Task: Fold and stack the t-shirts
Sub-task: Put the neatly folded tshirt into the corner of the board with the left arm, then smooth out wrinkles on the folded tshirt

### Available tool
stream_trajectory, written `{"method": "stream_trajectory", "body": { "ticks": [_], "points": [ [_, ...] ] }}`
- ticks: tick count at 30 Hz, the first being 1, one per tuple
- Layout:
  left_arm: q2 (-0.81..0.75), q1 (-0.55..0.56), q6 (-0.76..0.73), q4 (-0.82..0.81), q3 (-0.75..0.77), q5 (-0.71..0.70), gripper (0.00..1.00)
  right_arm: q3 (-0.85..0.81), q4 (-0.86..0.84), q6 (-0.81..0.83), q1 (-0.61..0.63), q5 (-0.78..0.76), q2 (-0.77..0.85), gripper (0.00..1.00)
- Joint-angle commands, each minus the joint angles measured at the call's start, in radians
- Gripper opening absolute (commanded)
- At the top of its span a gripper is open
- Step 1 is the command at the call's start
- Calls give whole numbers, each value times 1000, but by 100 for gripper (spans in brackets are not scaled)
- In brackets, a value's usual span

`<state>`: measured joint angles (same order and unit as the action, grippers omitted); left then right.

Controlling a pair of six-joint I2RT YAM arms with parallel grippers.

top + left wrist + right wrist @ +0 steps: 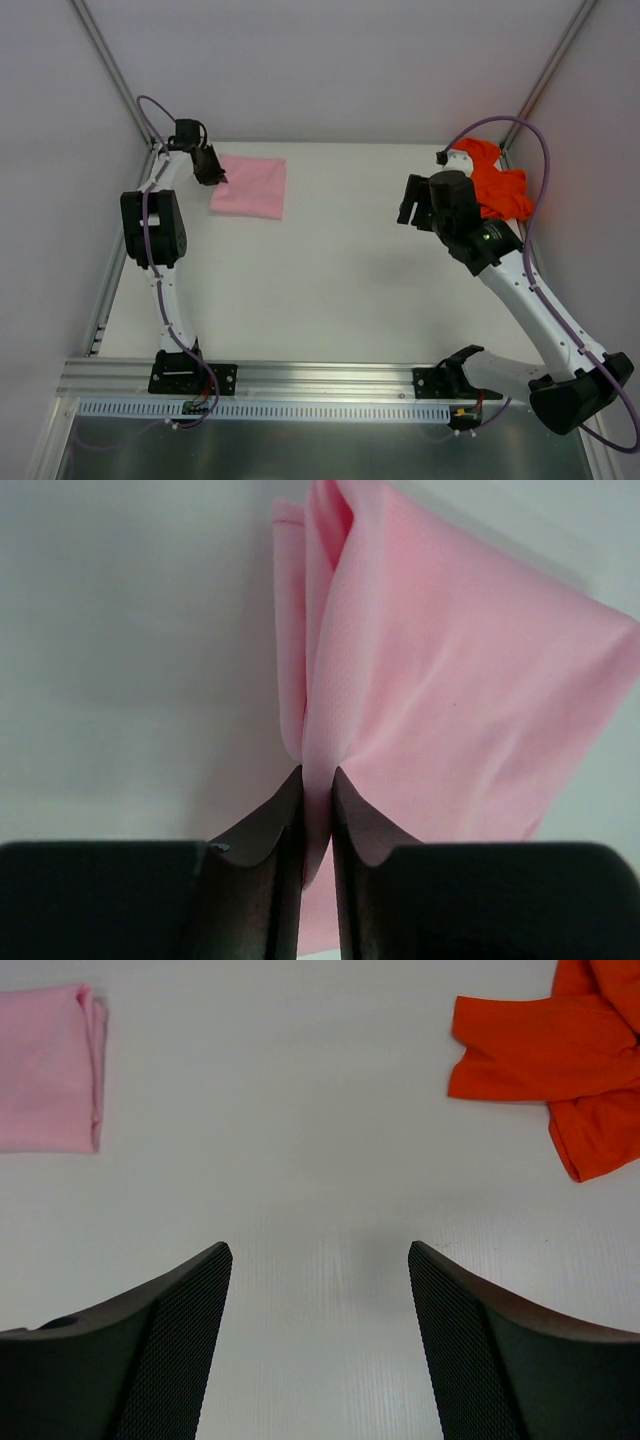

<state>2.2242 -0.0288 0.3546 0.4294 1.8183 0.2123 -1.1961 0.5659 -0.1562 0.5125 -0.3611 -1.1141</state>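
A light pink t-shirt [252,186] lies folded into a small rectangle at the back left of the table. My left gripper [212,172] sits at its left edge, shut on a pinch of the pink cloth [318,780], which rises in a ridge between the fingertips. The orange-red t-shirt [495,180] lies crumpled at the back right, and it also shows in the right wrist view [560,1055]. My right gripper [412,214] hovers left of that shirt, open, with only bare table between its fingers [318,1255].
Grey walls and metal frame posts [110,70] close in the table on the left, back and right. An aluminium rail [300,375] with both arm bases runs along the near edge. A purple cable [535,140] loops over the orange-red shirt.
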Motion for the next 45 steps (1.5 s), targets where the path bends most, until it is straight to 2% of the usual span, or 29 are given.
{"method": "stream_trajectory", "body": {
  "ticks": [1, 5, 9, 12, 13, 17, 22, 30, 32, 34, 35, 36, 38, 39, 42, 45],
  "points": [
    [41, -49, -118, 97, 79, -106, 13, -43, -5, 33, -3, -53, -29, 75],
    [107, -127, -128, 149, 194, -142, 13, -72, 5, 35, -3, -53, -65, 75],
    [187, -180, -158, 180, 370, -204, 15, -99, 14, 17, -3, -55, -92, 75],
    [239, -212, -160, 193, 462, -283, 18, -115, 26, 7, -3, -55, -112, 75],
    [262, -230, -146, 195, 476, -231, 18, -118, 31, -2, -5, -53, -115, 75],
    [270, -281, -60, 180, 503, -221, 19, -117, 31, -31, -3, -29, -124, 76],
    [272, -284, -103, 140, 535, -276, 29, -109, 9, -69, -3, -18, -124, 75],
    [278, -284, -163, 124, 549, -335, 31, -114, -12, -100, 1, 11, -147, 75],
    [272, -284, -163, 127, 547, -308, 31, -117, -11, -97, 4, 11, -145, 75],
    [255, -283, -144, 140, 526, -280, 42, -115, -11, -94, 4, 16, -142, 75],
    [224, -281, -140, 138, 509, -271, 52, -115, -15, -88, 4, 17, -141, 76],
    [204, -277, -138, 132, 481, -274, 67, -114, -17, -88, 3, 28, -139, 76],
    [122, -264, -137, 95, 379, -293, 77, -114, -27, -74, 4, 42, -142, 78],
    [91, -260, -138, 74, 336, -321, 81, -115, -31, -68, 4, 60, -144, 78],
    [-20, -253, -111, -4, 182, -305, 82, -112, -43, -57, 3, 86, -148, 79],
    [-75, -224, -106, -6, 158, -277, 81, -103, -63, -54, 3, 125, -153, 79]
  ]
}}
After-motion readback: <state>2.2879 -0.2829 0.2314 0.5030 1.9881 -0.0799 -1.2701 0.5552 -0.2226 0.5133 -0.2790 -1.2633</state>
